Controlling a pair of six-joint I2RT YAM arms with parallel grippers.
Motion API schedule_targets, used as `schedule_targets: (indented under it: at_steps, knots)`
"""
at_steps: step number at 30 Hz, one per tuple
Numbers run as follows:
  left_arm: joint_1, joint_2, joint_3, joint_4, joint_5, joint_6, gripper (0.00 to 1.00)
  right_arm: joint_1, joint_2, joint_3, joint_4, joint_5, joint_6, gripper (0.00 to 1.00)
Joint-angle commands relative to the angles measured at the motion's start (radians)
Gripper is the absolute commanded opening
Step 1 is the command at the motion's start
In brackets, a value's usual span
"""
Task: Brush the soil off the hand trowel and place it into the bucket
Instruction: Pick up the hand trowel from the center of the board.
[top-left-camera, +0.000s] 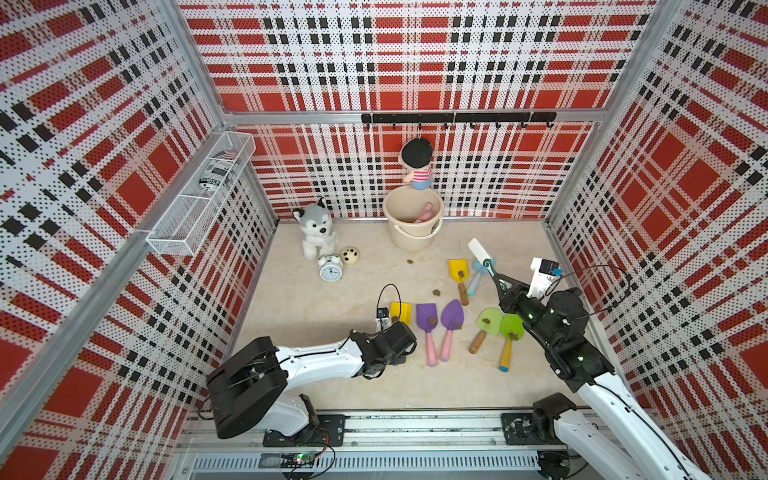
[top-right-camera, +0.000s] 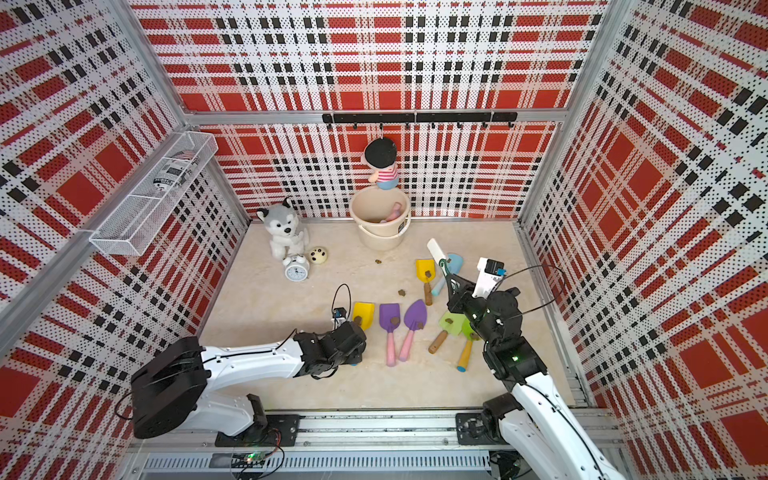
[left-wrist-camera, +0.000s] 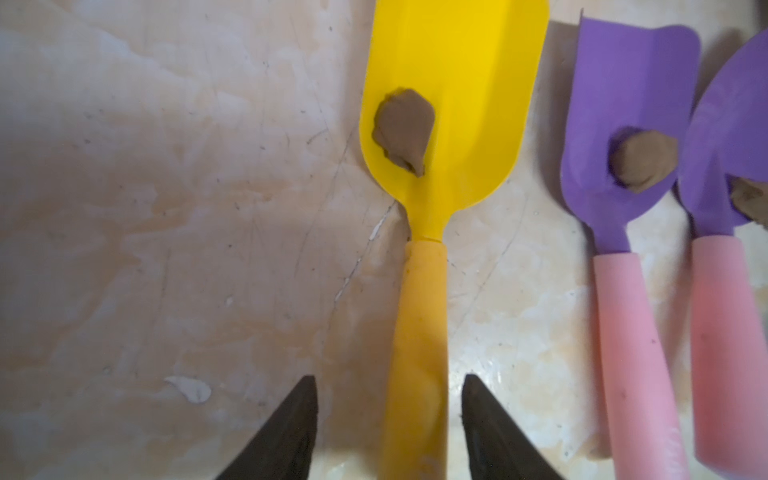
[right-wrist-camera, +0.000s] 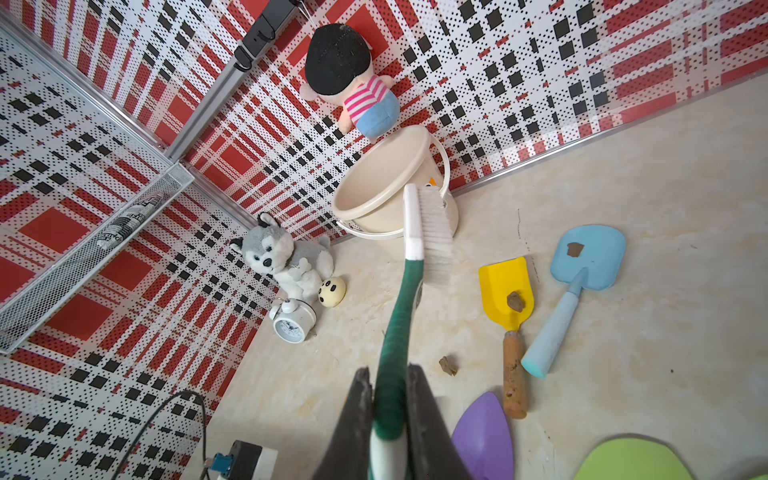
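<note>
The left pincer, the nearer one, is hovering open astride the handle of the yellow trowel, which is lying near-to-far on the bench with soil on its blade, while the right pincer is gripping the brush.

1. Seven plastic hand trowels on the floor, lower centre: two yellow, two purple, two green, one light blue.
2. Two loose brown soil lumps, mid-frame.
3. One cream plastic bucket, upper centre.
4. One white-bristled brush.
5. Two plush toys.
6. One white alarm clock.
</note>
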Motion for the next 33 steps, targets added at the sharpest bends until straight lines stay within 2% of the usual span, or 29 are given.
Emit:
schedule_targets:
  at_steps: [1,6,9,16,20,23,29,33]
  knots:
    - [-0.018,0.033,0.006,0.022,0.004,0.017,0.58,-0.005,-0.021,0.039,0.001,0.009,-0.005,0.00]
    - [-0.042,0.063,0.011,-0.007,-0.001,0.006,0.52,-0.006,-0.030,0.038,-0.006,0.018,-0.007,0.00]
    - [-0.052,0.065,0.012,-0.026,-0.006,0.000,0.44,-0.006,-0.024,0.035,-0.001,0.016,0.000,0.00]
    - [-0.054,0.024,0.026,-0.054,0.004,0.012,0.35,-0.006,0.000,0.037,0.017,0.004,0.015,0.00]
    - [-0.044,-0.005,0.067,-0.095,0.025,0.039,0.24,-0.005,0.012,0.037,0.019,-0.003,0.026,0.00]
    - [-0.020,-0.029,0.103,-0.129,0.075,0.084,0.10,-0.005,0.019,0.034,0.019,-0.006,0.038,0.00]
    - [0.080,-0.088,0.205,-0.269,0.209,0.226,0.09,-0.005,0.030,0.035,0.010,-0.079,0.043,0.00]
    - [0.152,-0.111,0.302,-0.367,0.285,0.331,0.01,-0.006,0.043,0.025,0.046,-0.203,0.040,0.00]
